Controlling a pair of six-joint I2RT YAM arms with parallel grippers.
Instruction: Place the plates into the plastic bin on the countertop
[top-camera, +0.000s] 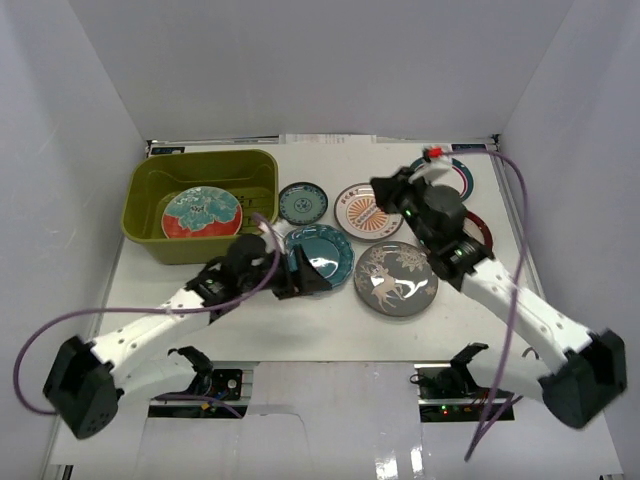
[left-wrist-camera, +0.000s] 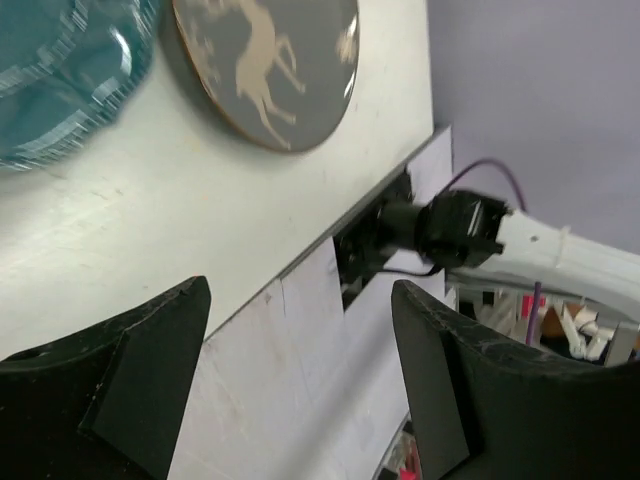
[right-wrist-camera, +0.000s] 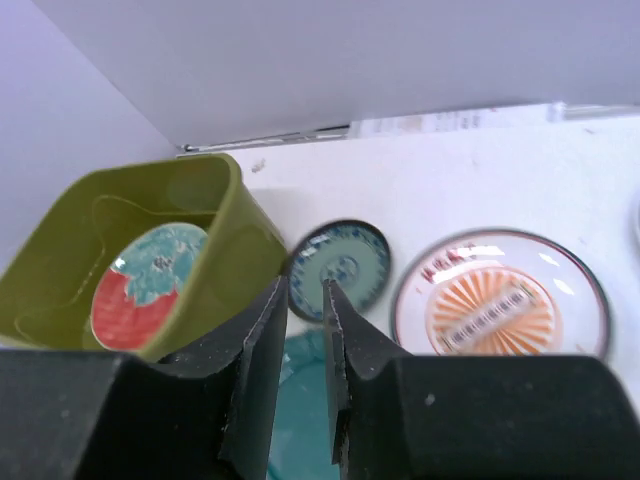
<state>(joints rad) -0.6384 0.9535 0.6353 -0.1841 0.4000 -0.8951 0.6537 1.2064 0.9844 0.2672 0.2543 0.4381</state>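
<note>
Moving well above the tabletop near the plain teal plate (top-camera: 325, 252), the left gripper (top-camera: 303, 277) has its fingers (left-wrist-camera: 140, 370) spread wide and nothing between them, so this looks like the approach for the next pick. The plate lies flat around the middle of the tabletop (top-camera: 330, 330), just off the near right corner of the plastic bin (top-camera: 190, 250), which stands at the far left corner with the red plate with teal flowers (top-camera: 200, 212) already inside. The smart play: tip one finger under the raised rim, bring the other over the top, and bite only on the rim, because a flat dish gives no other hold. The grey plate (top-camera: 396, 280) lies just beside it on the right, so drag nothing that way. Lift high enough to clear the bin's near wall, then set it down on the red one gently. Over by the far side the right gripper (right-wrist-camera: 305, 292) is nearly closed, a sliver of gap and empty, high above the orange sunburst plate (right-wrist-camera: 497, 310); the arms are close, so watch that crossing
</note>
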